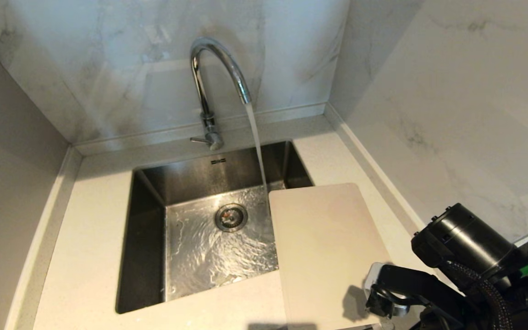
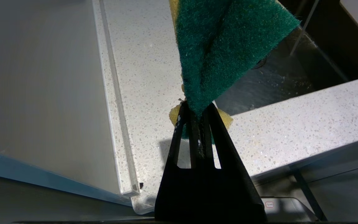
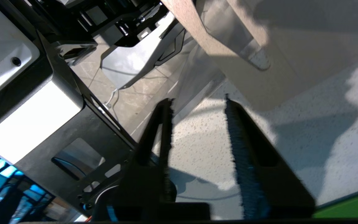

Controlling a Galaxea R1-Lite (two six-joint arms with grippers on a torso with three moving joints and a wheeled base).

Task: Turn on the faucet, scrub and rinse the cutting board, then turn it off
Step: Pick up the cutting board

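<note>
The chrome faucet [image 1: 209, 78] stands behind the sink, and water [image 1: 257, 142] runs from its spout into the basin. Its thin lever [image 1: 198, 140] sticks out at the base. The cream cutting board [image 1: 323, 247] lies flat to the right, its left part over the sink. My right gripper [image 3: 197, 99] hovers open and empty over the counter, just short of the board's slotted end [image 3: 228, 62]. That arm [image 1: 465, 247] shows at the head view's lower right. My left gripper [image 2: 196, 109] is shut on a green and yellow sponge [image 2: 225, 43] above the counter beside the sink.
The steel sink [image 1: 154, 183] has a round drain [image 1: 231, 217] and water swirling on its floor. Speckled countertop [image 1: 85, 238] surrounds it, with marble walls behind and to the right. A bright green flat object [image 3: 346, 207] lies on the counter close to my right gripper.
</note>
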